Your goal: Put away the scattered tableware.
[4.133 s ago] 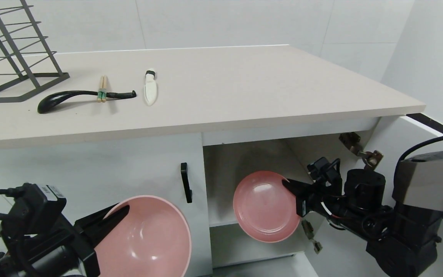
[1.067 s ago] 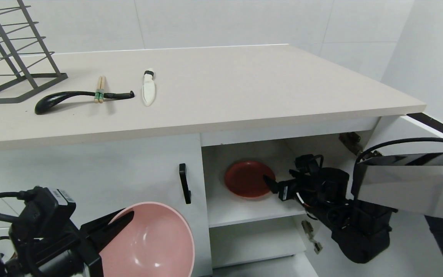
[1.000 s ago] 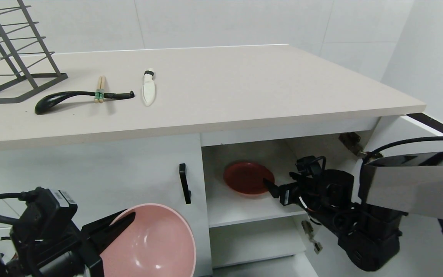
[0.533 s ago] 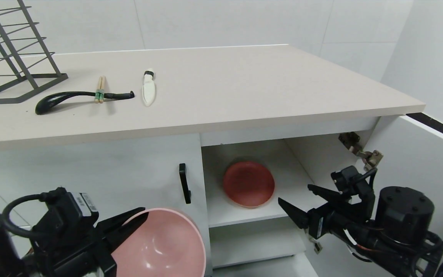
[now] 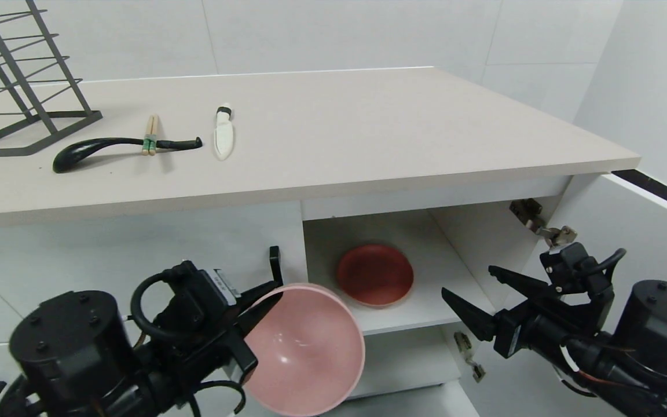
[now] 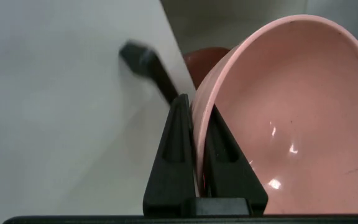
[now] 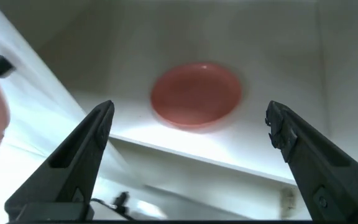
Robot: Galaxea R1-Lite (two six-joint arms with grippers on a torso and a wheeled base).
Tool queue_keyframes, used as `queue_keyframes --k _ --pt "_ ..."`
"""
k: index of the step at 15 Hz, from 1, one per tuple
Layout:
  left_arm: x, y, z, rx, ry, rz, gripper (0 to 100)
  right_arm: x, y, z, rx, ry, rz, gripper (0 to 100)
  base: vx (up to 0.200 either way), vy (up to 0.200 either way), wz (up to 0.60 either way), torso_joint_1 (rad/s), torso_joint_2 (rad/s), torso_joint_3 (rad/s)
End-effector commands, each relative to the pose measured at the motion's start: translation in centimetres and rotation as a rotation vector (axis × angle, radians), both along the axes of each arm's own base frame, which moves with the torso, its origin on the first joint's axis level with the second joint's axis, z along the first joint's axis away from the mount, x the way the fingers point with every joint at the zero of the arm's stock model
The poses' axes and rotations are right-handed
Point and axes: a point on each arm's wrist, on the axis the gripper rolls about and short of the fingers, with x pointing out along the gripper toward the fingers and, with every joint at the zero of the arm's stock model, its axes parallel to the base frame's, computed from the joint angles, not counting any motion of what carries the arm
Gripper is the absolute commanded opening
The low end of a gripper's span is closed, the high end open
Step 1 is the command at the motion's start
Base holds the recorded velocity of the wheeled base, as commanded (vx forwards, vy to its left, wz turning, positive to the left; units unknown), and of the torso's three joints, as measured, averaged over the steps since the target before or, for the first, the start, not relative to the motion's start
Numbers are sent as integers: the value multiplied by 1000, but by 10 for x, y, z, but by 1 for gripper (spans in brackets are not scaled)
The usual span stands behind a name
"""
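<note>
Far left on the countertop (image 5: 368,127): wire rack (image 5: 15,75). Right of it a black ladle (image 5: 107,147) lies flat, with chopsticks (image 5: 151,142) crossing its handle and touching it. Just right of that, and apart from it, is a white utensil (image 5: 223,136) with a dark band at its far end.

Near left, below the counter edge: left gripper (image 5: 278,288) is clamped on the rim of the pink bowl (image 5: 310,353), one finger inside and one outside. The bowl is tipped on edge with its opening facing the camera, in the air in front of the closed cabinet door, beside the door's black handle (image 5: 275,263).

Centre: the right-hand cabinet bay is open. A red plate (image 5: 375,282) lies flat on the upper shelf (image 5: 426,307), toward its left side.

Right: right gripper (image 5: 466,281) has its fingers spread wide and holds nothing. It sits just outside the bay, pointing at the plate and well apart from it. Far right, the white door (image 5: 629,231) is swung open, hinge (image 5: 542,223) visible.
</note>
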Motion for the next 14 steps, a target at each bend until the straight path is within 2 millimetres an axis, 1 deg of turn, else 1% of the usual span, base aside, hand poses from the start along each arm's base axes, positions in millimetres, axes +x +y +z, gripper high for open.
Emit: queue_keyframes --k 1,2,3,4,6,7,9,11,12,13,14 --pt "6 -49 -45 77 47 2 0 -4 -7 -2 -48 -5 -11 100 0 0 0 0 0 0" --pt "-1 -58 -46 76 45 -28 0 -8 -10 -5 -84 -2 -5 100 0 0 0 0 0 0" --pt "-2 -61 -46 76 42 -39 0 -10 -10 -6 -94 1 -3 100 0 0 0 0 0 0" --pt "-1 -73 -45 73 14 -41 0 -11 -12 -5 -101 -3 -6 100 0 0 0 0 0 0" --pt "12 -87 -46 64 -21 -6 0 -9 -16 -3 -94 -14 -28 100 0 0 0 0 0 0" --pt "23 -102 -48 41 -43 6 0 -6 -20 -3 -94 -12 -54 100 0 0 0 0 0 0" --pt "33 -117 -54 48 -72 26 0 -2 -25 -2 -89 -19 -82 100 0 0 0 0 0 0" --pt "38 -121 -58 82 -100 26 0 0 -27 -1 -88 -20 -93 100 0 0 0 0 0 0" --pt "45 -128 -60 77 -119 33 0 4 -28 2 -78 -36 -108 100 0 0 0 0 0 0" --pt "48 -131 -60 69 -124 36 0 6 -28 2 -75 -41 -114 100 0 0 0 0 0 0" --pt "56 -138 -61 51 -138 53 0 10 -29 6 -59 -55 -128 100 0 0 0 0 0 0"
